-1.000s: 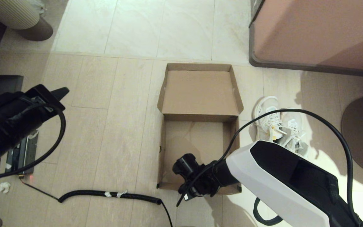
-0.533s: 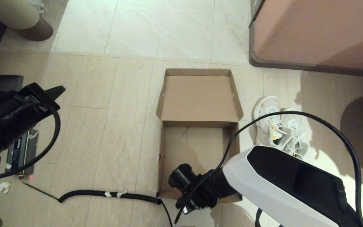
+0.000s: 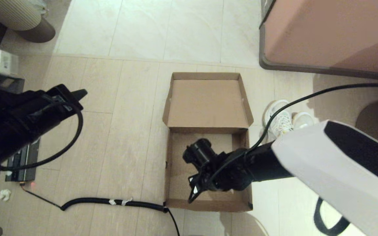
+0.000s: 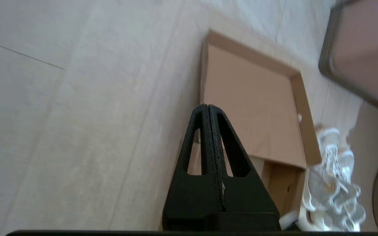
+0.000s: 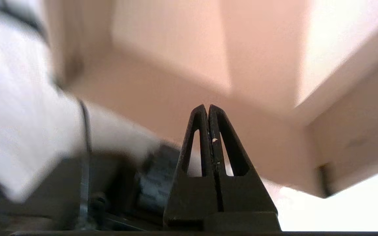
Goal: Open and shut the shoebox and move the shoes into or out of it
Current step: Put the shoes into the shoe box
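The brown cardboard shoebox [image 3: 208, 205] lies open on the floor with nothing inside, its lid [image 3: 208, 101] flipped back on the far side. Just right of the box stand the white sneakers [image 3: 279, 119], partly hidden behind my right arm; they also show in the left wrist view as the shoes [image 4: 330, 183] beside the lid [image 4: 251, 108]. My right gripper [image 3: 192, 196] hangs shut and empty over the box's near half, tips toward the front wall. In its own view, the shut right gripper [image 5: 207, 106] faces blurred cardboard. My left gripper [image 3: 79, 94] is shut, well left of the box, as the left gripper [image 4: 207, 105] confirms.
A large pinkish-brown cabinet [image 3: 333, 32] stands at the back right. A coiled black cable [image 3: 116, 201] runs along the floor to the box's front-left corner. A dark device [image 3: 20, 160] lies at the left, and a round brown mat [image 3: 377, 124] at the far right.
My right arm swung forward from the box's front edge to over its inside and now covers more of the shoes. My left gripper moved a little rightward. The lid has settled slightly.
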